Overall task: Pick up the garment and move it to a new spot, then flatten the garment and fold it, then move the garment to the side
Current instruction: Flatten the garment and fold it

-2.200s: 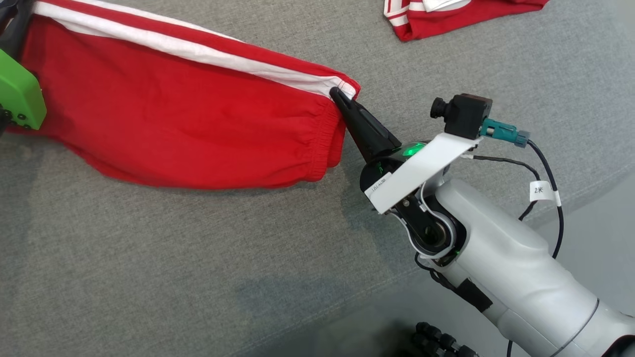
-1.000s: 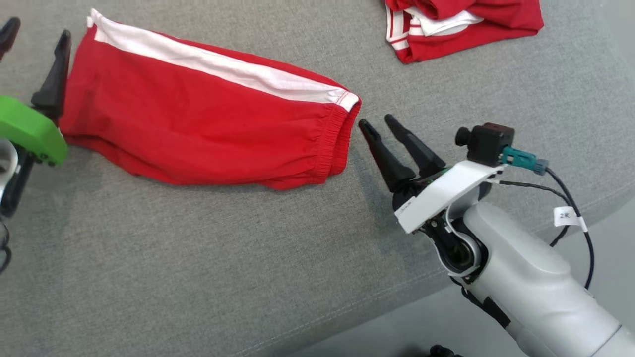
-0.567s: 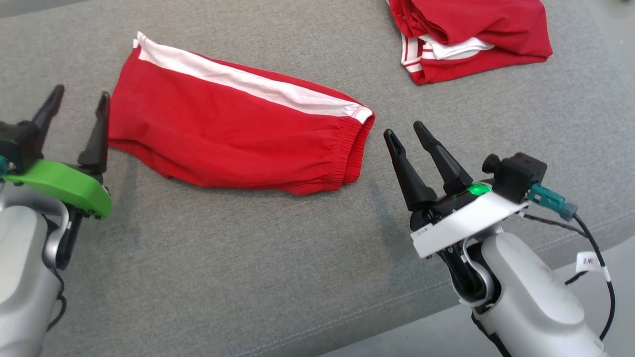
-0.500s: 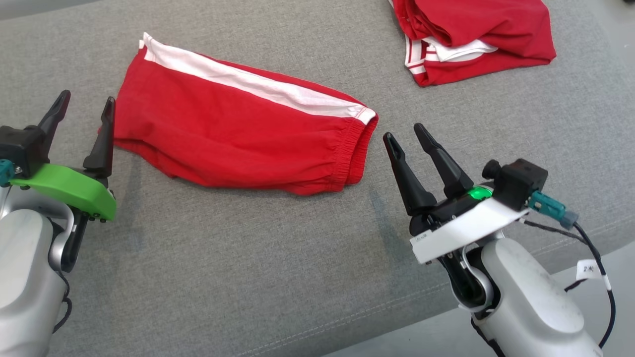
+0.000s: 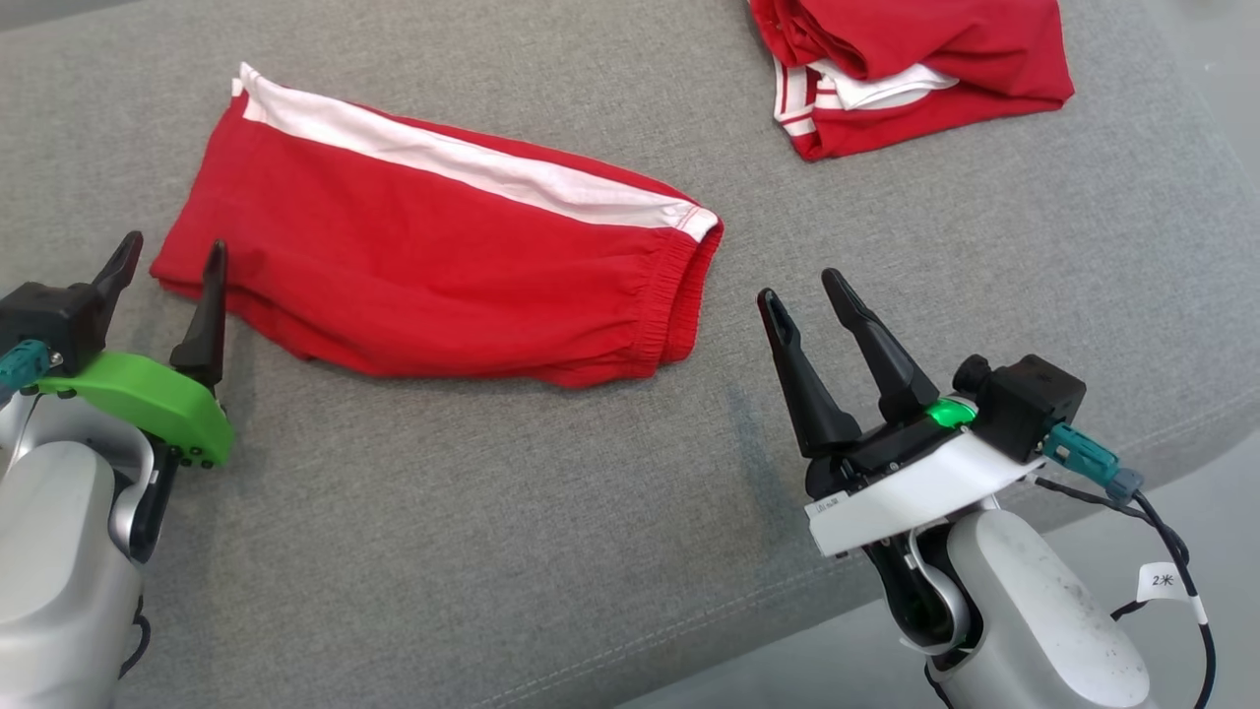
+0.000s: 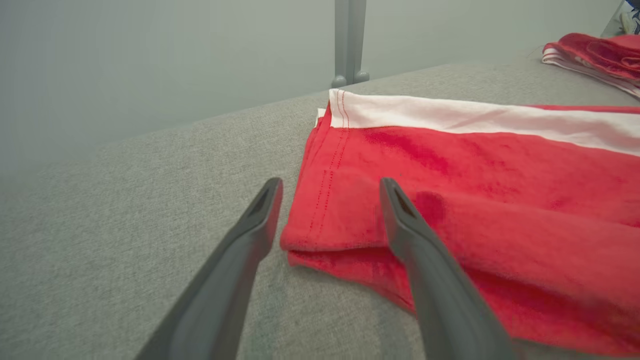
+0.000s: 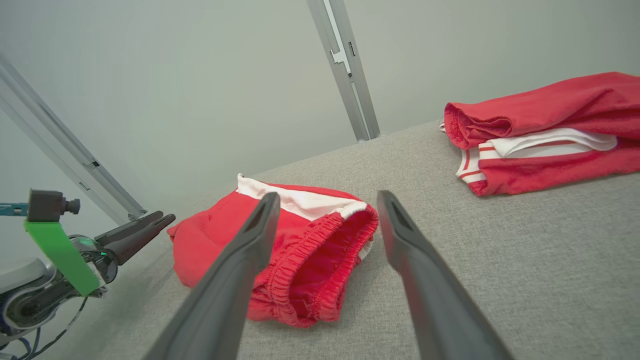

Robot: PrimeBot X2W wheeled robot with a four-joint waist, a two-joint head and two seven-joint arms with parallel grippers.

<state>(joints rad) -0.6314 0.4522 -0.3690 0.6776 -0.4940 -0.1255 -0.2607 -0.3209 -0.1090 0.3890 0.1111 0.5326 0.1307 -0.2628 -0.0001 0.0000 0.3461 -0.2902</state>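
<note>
A grey cloth-covered counter (image 5: 492,551) is seen, and the shorts (image 5: 433,266) are laid flat on its far left half, nothing gripping them. A second red bundle (image 5: 915,69) is left well apart at the far right. The long axis of the shorts is set across the robot from left to right, the right end slightly nearer. The white stripe (image 5: 472,167) is carried along the far edge. The hemmed leg end (image 6: 320,165) is pointed at the left jaws and the elastic waistband (image 7: 320,250) at the right jaws. Both pairs of jaws are spread wide and nothing is held in either. The left jaws are the nearer. The near hem corner is framed between their fingers, one finger over red cloth and the other over bare counter, though contact cannot be judged. The right jaws are held near the waistband but apart from it, to its right and nearer the robot. A fold end over end is judged likely, so each end would be taken by the jaws it faces.
</note>
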